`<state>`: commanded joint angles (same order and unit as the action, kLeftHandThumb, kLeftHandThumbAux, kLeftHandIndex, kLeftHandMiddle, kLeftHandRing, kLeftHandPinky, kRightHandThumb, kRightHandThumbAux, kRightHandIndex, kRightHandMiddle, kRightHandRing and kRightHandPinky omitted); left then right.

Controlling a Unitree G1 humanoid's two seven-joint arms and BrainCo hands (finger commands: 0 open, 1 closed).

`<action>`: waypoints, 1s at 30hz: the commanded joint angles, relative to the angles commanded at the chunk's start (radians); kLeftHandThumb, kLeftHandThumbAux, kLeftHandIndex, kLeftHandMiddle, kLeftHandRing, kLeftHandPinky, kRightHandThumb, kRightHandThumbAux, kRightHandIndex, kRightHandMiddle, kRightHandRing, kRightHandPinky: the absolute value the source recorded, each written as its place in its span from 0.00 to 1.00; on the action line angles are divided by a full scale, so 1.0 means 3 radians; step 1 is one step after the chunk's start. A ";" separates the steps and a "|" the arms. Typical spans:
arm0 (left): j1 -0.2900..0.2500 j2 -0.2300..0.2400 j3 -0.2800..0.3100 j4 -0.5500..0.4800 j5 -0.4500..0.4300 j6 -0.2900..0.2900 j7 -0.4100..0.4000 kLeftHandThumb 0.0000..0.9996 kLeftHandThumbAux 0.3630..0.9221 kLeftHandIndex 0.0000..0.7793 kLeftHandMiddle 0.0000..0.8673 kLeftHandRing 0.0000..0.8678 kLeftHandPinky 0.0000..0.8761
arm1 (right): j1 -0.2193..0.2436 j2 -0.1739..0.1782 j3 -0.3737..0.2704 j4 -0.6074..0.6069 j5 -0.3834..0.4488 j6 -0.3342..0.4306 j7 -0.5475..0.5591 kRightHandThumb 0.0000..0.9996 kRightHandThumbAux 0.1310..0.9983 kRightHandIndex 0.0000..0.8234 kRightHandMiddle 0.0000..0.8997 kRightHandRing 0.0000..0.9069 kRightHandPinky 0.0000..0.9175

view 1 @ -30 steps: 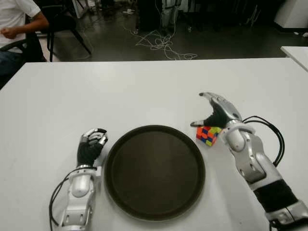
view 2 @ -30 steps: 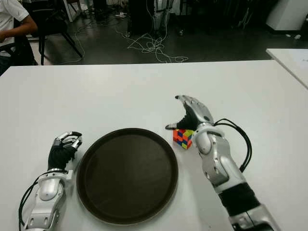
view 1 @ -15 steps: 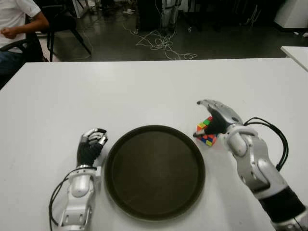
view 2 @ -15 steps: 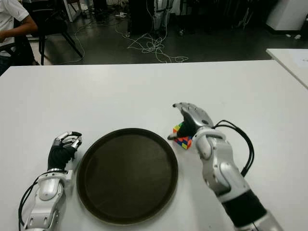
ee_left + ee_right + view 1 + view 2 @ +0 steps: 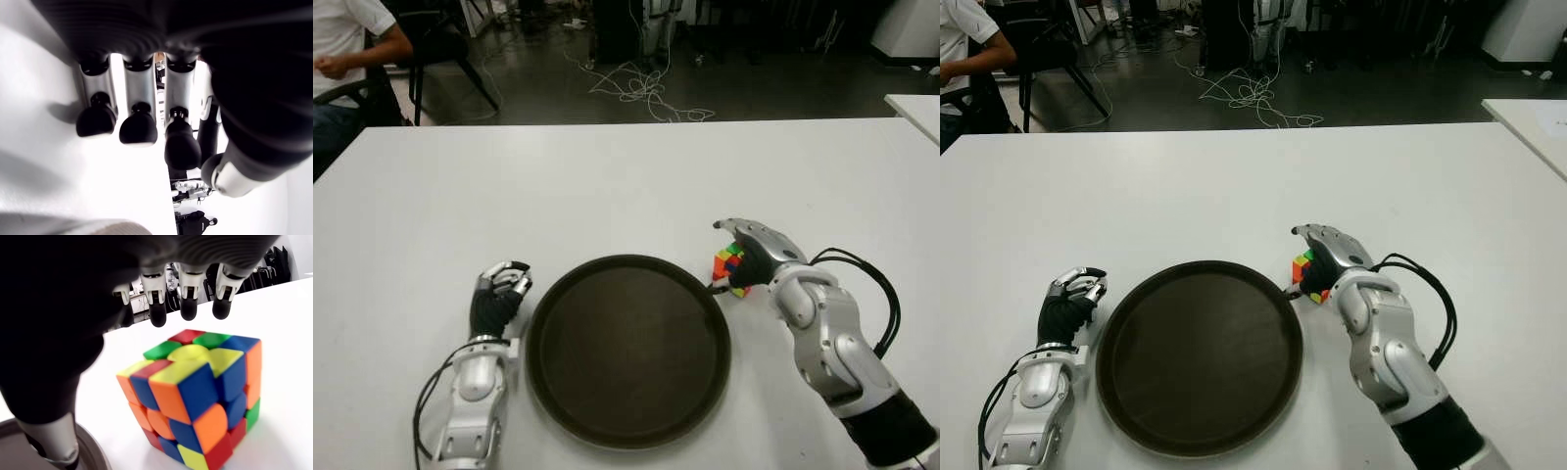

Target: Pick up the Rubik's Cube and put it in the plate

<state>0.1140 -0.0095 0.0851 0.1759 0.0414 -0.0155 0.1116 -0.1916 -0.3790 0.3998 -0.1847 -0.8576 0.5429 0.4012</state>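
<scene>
One Rubik's Cube stands on the white surface, just beside the plate rim. Right hand arches over it, fingers spread, not gripping. Left hand, curled and empty, shows left of the plate.

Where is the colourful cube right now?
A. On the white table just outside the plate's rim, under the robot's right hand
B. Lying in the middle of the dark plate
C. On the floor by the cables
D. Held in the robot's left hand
A: the Rubik's Cube sits on the white table beside the plate, with the right hand arched over it, fingers not yet closed.
</scene>
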 joint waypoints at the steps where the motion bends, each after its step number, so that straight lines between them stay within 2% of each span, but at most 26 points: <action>1: 0.0000 0.0000 0.0000 -0.0003 0.0002 0.0002 0.0002 0.71 0.61 0.57 0.93 0.95 0.92 | 0.0003 0.0003 0.0001 0.0014 -0.0002 0.0001 0.0001 0.00 0.73 0.02 0.03 0.01 0.00; 7: 0.0000 -0.0006 -0.0006 -0.0014 0.0014 0.0011 0.0017 0.71 0.61 0.57 0.93 0.95 0.92 | 0.0019 -0.0006 0.0004 0.0042 0.0017 -0.0068 -0.0013 0.00 0.78 0.03 0.05 0.02 0.00; 16: -0.0014 0.0003 -0.0016 0.0013 0.0034 -0.0011 0.0037 0.71 0.61 0.57 0.94 0.96 0.93 | 0.0020 0.0052 -0.0018 0.0093 0.0019 -0.0043 -0.0077 0.00 0.80 0.03 0.05 0.03 0.00; 30: -0.0021 0.0002 -0.0006 0.0017 -0.0009 0.0001 0.0011 0.71 0.61 0.57 0.94 0.95 0.92 | -0.0022 0.0061 -0.0061 0.0124 0.0040 -0.0054 -0.0087 0.00 0.76 0.04 0.07 0.06 0.00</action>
<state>0.1077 -0.0089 0.0833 0.1809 0.0386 -0.0150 0.1149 -0.1981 -0.3608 0.3813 -0.1474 -0.8457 0.5266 0.3750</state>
